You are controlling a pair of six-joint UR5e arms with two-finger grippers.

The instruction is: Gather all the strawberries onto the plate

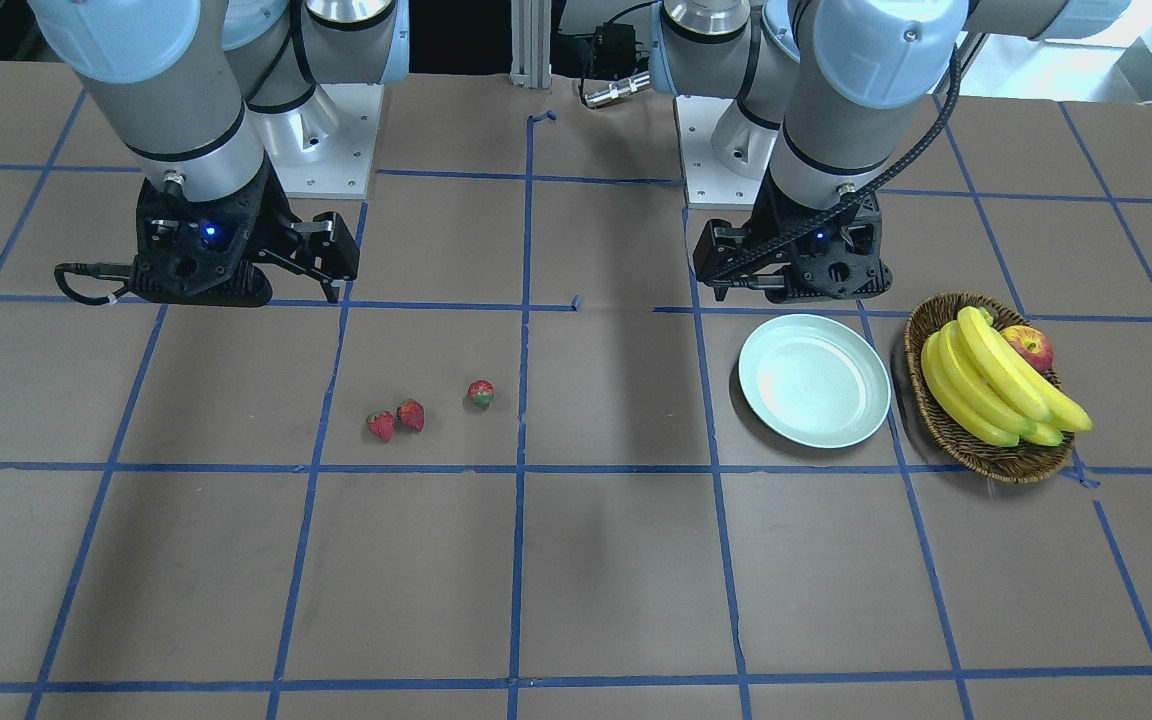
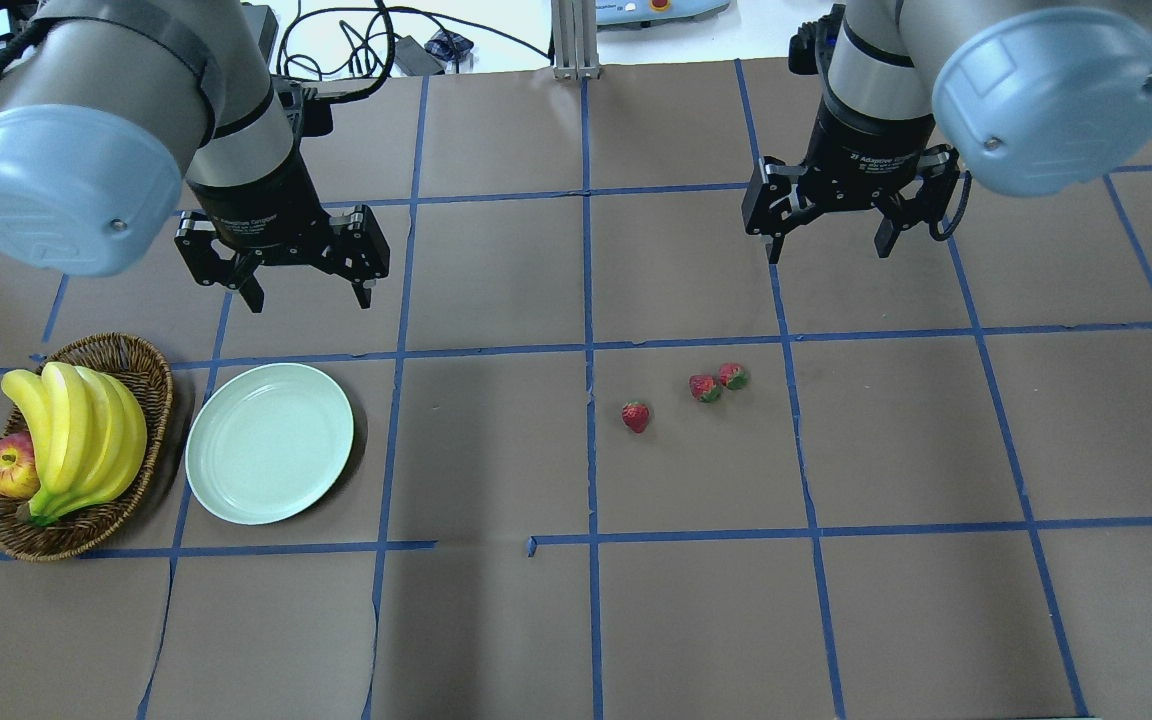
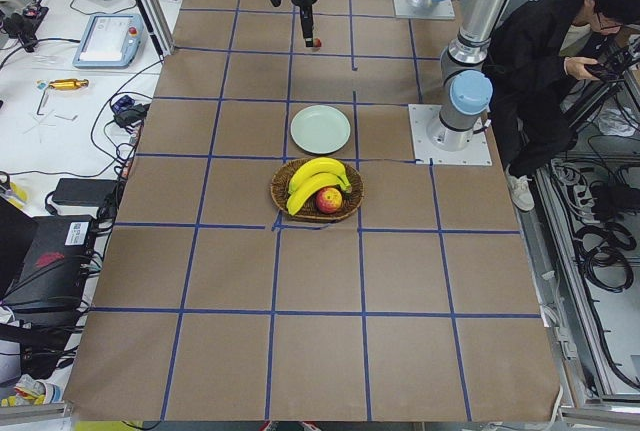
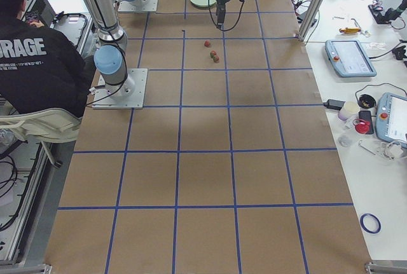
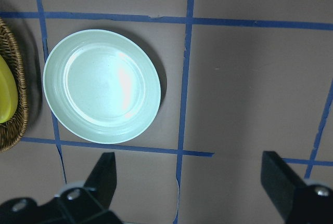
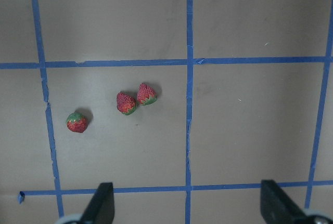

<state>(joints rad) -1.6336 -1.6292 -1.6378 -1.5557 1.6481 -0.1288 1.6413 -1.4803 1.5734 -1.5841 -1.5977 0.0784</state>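
Three red strawberries (image 2: 636, 416) (image 2: 704, 388) (image 2: 733, 376) lie on the brown table right of centre, two touching and one apart. The right wrist view shows them as well (image 6: 77, 122) (image 6: 126, 103) (image 6: 146, 94). My right gripper (image 2: 827, 252) hangs open above the table, a short way from them and holding nothing. The pale green plate (image 2: 269, 442) sits on the left with nothing on it, also seen from the left wrist (image 5: 101, 86). My left gripper (image 2: 311, 298) hovers open just beside the plate, fingers (image 5: 104, 177) wide apart.
A wicker basket (image 2: 86, 535) with bananas (image 2: 81, 425) and an apple (image 2: 8, 467) stands directly left of the plate. Blue tape lines grid the table. A person (image 3: 545, 61) sits behind the robot bases.
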